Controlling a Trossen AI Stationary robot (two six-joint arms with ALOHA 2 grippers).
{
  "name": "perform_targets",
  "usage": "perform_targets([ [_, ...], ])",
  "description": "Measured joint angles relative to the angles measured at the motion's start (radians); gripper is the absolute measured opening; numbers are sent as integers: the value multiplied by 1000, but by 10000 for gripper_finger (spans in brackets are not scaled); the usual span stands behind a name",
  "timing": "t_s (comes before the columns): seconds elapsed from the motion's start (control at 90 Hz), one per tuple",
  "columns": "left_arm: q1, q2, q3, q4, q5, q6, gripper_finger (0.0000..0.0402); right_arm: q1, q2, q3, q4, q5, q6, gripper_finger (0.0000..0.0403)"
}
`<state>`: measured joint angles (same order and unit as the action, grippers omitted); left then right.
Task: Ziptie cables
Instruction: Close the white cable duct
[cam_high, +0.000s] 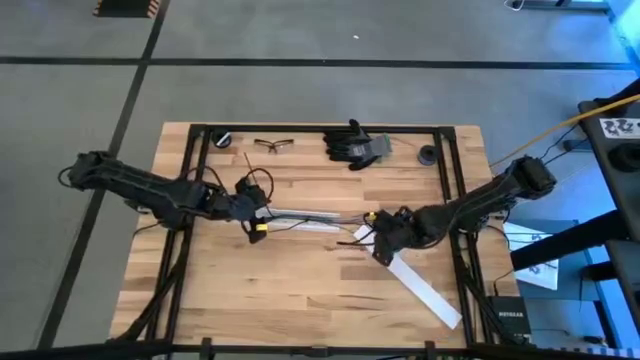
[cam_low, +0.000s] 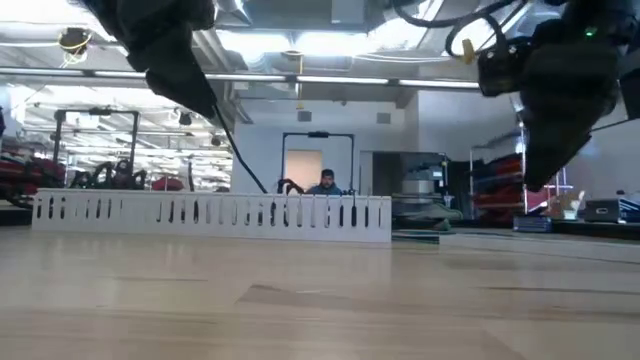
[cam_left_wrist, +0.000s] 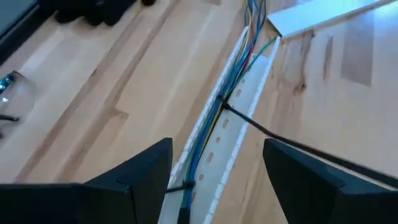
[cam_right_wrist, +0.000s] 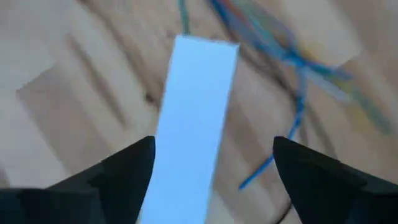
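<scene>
Blue, green and yellow cables (cam_left_wrist: 214, 118) lie bundled along a white perforated strip (cam_left_wrist: 239, 134) near the middle of the wooden table (cam_high: 300, 290); a thin black tie (cam_left_wrist: 180, 186) crosses the bundle close to the left gripper (cam_left_wrist: 217, 171), whose fingers stand wide apart astride the strip. A black strand (cam_left_wrist: 292, 144) leaves the bundle sideways. At the strip's far end the loose cable ends (cam_right_wrist: 298, 93) fan out beside a flat white strip (cam_right_wrist: 193, 118), over which the right gripper (cam_right_wrist: 211, 165) hangs, fingers wide and empty. In the high view that flat strip (cam_high: 425, 290) runs obliquely toward the table's near right corner.

Along the far edge lie safety glasses (cam_high: 273, 144), black gloves (cam_high: 355, 143) and two dark round objects too small to identify. A black frame (cam_high: 320, 128) borders the table. A dark box (cam_high: 511, 322) below the right edge reads NETGEAR. The low view shows an open workshop under ceiling lights, a person (cam_low: 326, 184) seated far back, and the slotted strip (cam_low: 210, 212) side-on; cables are hidden there.
</scene>
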<state>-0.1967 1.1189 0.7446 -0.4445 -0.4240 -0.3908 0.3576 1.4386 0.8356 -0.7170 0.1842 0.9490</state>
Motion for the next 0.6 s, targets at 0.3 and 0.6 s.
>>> perform_targets([
  [0.3,-21,52,-17,-2,4,11,237,-47,118,0,89,-49,-33,314],
  [0.6,-32,55,-17,-15,3,48,237,-46,216,1,148,-46,-42,314],
])
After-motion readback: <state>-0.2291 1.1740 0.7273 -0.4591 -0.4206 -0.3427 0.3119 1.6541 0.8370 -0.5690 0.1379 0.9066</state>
